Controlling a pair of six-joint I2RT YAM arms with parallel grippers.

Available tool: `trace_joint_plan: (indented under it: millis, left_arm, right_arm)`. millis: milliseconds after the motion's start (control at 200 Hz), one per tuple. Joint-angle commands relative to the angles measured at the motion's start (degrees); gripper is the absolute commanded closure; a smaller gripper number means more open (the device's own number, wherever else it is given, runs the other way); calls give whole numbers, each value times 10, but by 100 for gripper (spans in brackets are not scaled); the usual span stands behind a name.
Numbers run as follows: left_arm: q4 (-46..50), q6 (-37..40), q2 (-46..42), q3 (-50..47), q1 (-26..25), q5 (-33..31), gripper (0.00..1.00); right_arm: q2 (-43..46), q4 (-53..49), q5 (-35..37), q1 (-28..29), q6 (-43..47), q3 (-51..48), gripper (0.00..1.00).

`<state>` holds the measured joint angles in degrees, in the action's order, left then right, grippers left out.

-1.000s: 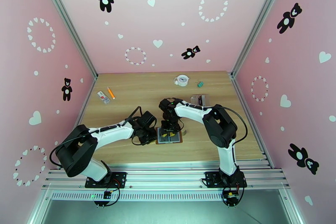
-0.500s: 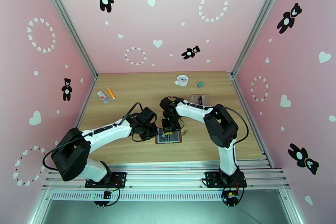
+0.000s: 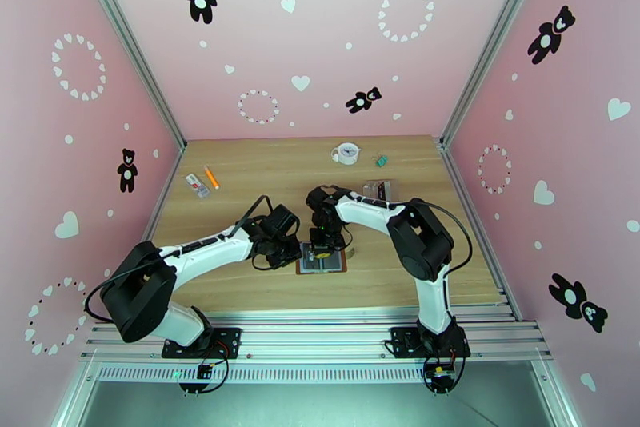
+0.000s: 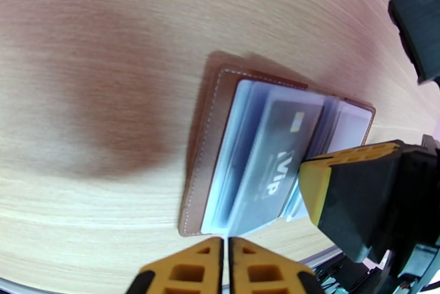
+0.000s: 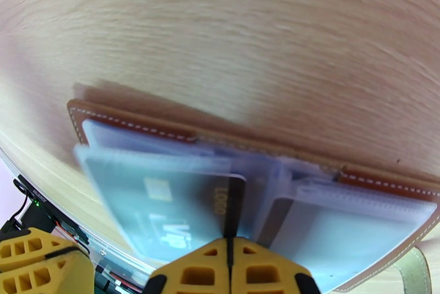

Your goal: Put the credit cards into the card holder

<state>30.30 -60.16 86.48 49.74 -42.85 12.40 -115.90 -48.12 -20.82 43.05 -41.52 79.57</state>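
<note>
Since a second ago the right end effector (image 5: 228, 246) has closed up and settled a touch lower over the card holder (image 3: 322, 259). The left arm has re-posed at the elbow, its wrist staying just left of the holder.

Item: a dark credit card (image 4: 275, 157) lies at a slant part-way inside the holder's clear sleeves (image 4: 231, 179), one short end left bare. The holder lies open and flat on the worktop (image 3: 264, 173), near its front edge, between the two arms.

Handling, as judged: the card is light, thin, stiff and slick. It is best taken by the bare short end or pushed on that edge, kept flat so it does not bow. The sleeves are soft and floppy and likely to buckle at the mouth. The holder is light and apt to slide unless braced. Its snap strap (image 5: 410, 267) trails loose at one side.

End effectors: the right one's jaws are pressed together, tips at the card's bare end; whether they nip it cannot be told. The left end effector (image 4: 226, 243) is also pressed together at the near sleeve edge; whether it has hold of the sleeve cannot be told.

Markings: "VIP" in white and "LOGO" in gold, plus a gold chip patch. Nothing else is legible.
</note>
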Motion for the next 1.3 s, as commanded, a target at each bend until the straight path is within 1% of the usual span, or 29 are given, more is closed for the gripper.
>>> trace_joint_plan:
  millis: [0,270,360,505,706,946,1291]
  left_arm:
    - [-15,-1,9,5,-2,1,86]
    - [-19,6,26,19,-2,5,70]
    - [-29,11,39,22,-2,9,68]
    - [-46,23,71,35,-2,23,69]
    - [-45,32,97,50,-3,24,70]
    - [-57,29,95,43,-2,28,72]
    - [-103,9,83,41,-4,54,73]
  right_arm:
    - [-19,4,-4,-2,6,-9,100]
    - [-18,4,-6,-6,8,-9,100]
    - [-20,3,-7,-9,10,-8,100]
    - [-19,1,-10,-12,13,-7,100]
    - [-17,-3,-15,-16,17,-6,100]
    - [-17,-7,-18,-20,24,-5,100]
    - [-10,-4,-28,-23,23,-6,100]
